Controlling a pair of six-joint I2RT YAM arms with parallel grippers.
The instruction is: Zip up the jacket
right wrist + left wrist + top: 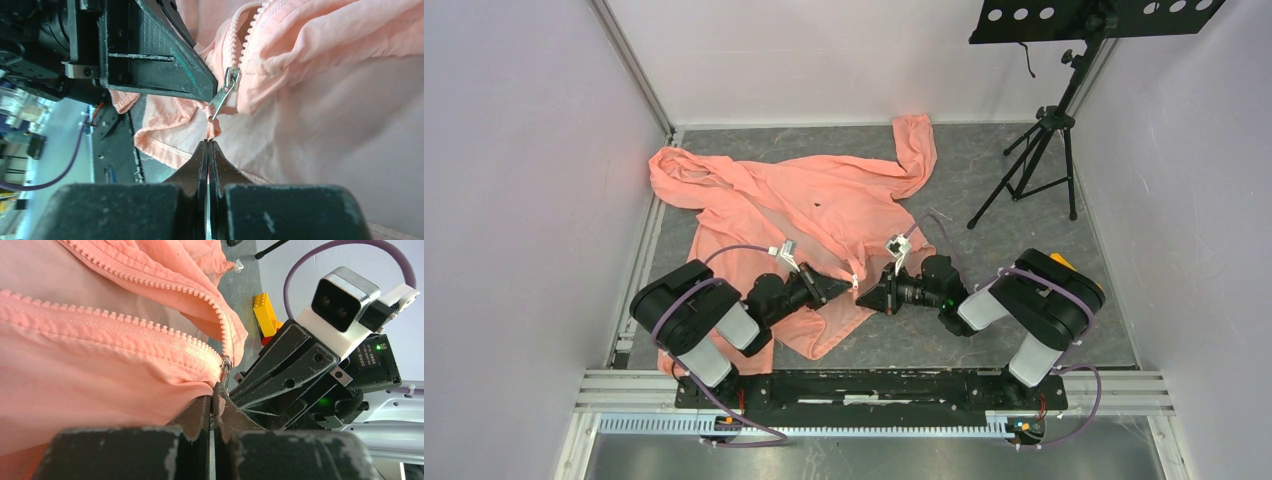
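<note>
One jacket (pixel 824 200), its hem pinched by left gripper (pixel 216 399) and right gripper (pixel 207 147).

1. The top view is bright, evenly lit and sharp, with only faint, soft shadows.
2. Both wrist views are bright; the jacket (pixel 100 365) is crisp, while the dark foreground and far background blur slightly.

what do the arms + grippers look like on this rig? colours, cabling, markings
Left arm and right arm: black joint housings, pale grey links, and a purple cable looping along each. Left gripper and right gripper: black wedge-shaped fingers with scuffed paint. White-and-silver wrist camera. Green LED lit on the right wrist.
</note>
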